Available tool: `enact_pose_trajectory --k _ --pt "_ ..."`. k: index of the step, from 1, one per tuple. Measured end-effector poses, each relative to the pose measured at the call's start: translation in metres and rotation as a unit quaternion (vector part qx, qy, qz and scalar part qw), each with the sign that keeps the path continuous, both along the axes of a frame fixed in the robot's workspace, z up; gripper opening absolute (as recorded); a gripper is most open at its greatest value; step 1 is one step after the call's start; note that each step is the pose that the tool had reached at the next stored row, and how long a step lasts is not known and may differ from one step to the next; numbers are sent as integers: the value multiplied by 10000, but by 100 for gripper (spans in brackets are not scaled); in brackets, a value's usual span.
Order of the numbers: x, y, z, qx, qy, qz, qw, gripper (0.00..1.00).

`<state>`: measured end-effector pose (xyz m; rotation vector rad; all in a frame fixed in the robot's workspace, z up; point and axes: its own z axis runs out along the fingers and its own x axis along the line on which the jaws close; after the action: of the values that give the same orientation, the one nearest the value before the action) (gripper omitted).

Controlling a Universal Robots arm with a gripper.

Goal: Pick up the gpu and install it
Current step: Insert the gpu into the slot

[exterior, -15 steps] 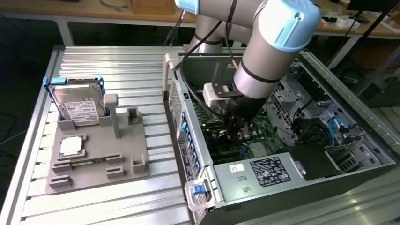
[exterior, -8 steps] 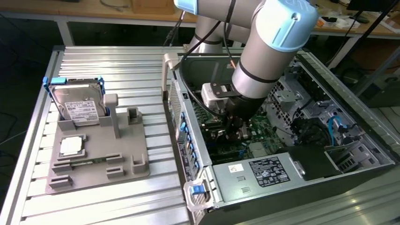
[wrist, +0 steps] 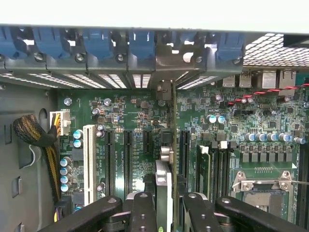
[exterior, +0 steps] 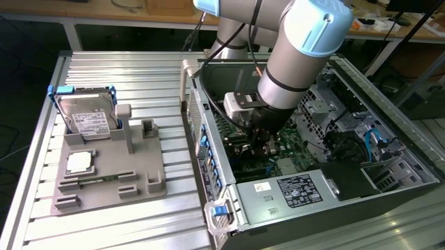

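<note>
Wrist view: gpu (wrist: pixel 163 181) between expansion slots (wrist: pixel 128 159)

Slatted aluminium table (exterior: pixel 139 67), grey fixture (exterior: pixel 149 161), computer case (exterior: pixel 230 78)

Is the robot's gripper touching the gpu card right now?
Touching. The wrist view shows the gripper closed on the gpu, its fingers pressed against both sides of the thin, edge-on card.

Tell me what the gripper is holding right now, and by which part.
The gpu, clamped by the gripper on its edge away from the motherboard.
</note>
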<state>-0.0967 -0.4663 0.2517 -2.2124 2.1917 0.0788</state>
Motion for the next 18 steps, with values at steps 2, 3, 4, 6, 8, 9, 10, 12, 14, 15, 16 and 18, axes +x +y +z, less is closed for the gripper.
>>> enact_pose_trajectory --k 2,3,4,6,8,9,10,12,14,15,16,18 --pt "-2 0 -2 -2 1 6 10000 27" --pt "-4 0 -6 1 1 7 10000 27" --pt "-5 1 -12 4 -1 9 10000 27" --pt "-5 0 -15 0 0 14 10000 27" --pt "-5 0 -22 -2 1 19 10000 27" --pt "-5 0 -25 -2 1 22 10000 27" --pt "-5 0 -30 -2 0 24 10000 27" --pt "-4 0 -41 -1 0 31 10000 27" --pt "-4 0 -51 -2 -1 36 10000 27" --pt "-4 0 -59 -3 -1 39 10000 27" --pt "-5 0 -70 -3 -1 41 10000 27" --pt "-5 -1 -103 -4 -1 48 10000 27"
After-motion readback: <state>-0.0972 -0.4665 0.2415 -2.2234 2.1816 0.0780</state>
